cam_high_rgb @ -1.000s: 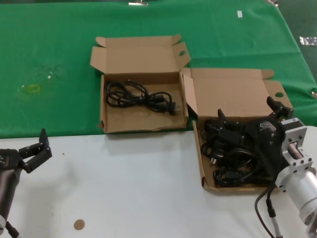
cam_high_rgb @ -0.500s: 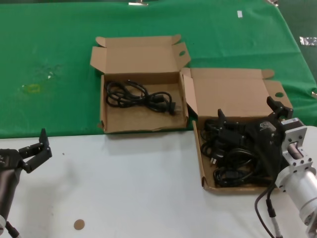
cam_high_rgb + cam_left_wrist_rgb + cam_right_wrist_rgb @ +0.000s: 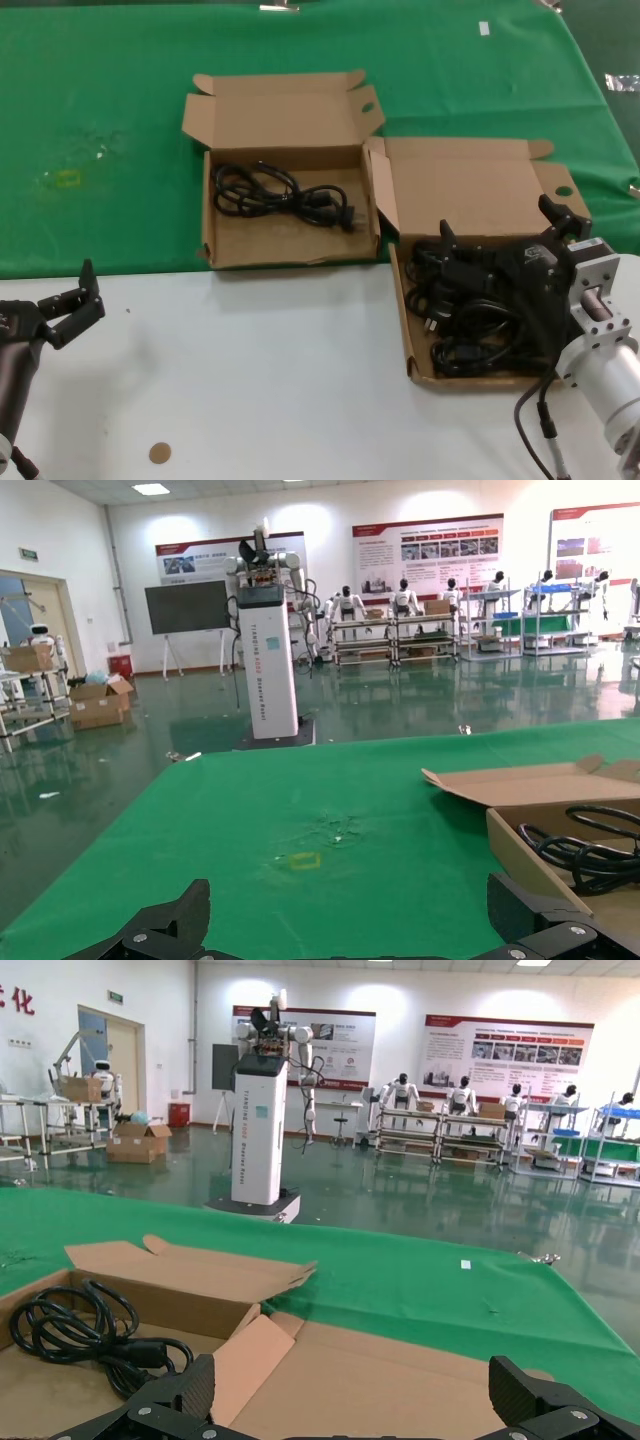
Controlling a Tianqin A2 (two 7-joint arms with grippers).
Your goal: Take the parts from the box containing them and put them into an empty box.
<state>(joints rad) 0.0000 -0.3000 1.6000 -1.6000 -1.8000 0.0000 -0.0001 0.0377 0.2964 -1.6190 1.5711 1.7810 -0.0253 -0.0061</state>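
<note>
- Green cloth covers the far half of the bench, with bare white tabletop nearer the robot; a wide exhibition hall shows behind in both wrist views.
- Right gripper: its black fingers are spread wide and hang low over the tangled black power cables, with nothing pinched between them.
- Around and beneath it lies the shallow brown cardboard box with the tall side flap, the source of the parts.
- Those cables look light, limp and knotted together; a bunched loop or a plug body seems the surest hold, though neighbours may drag along.
- Beyond its left finger, well apart, sits the squarish brown cardboard box with notched lid ears, with one coiled black cable inside.
- Left gripper waits much farther off over the white tabletop, fingers parted, empty.
</note>
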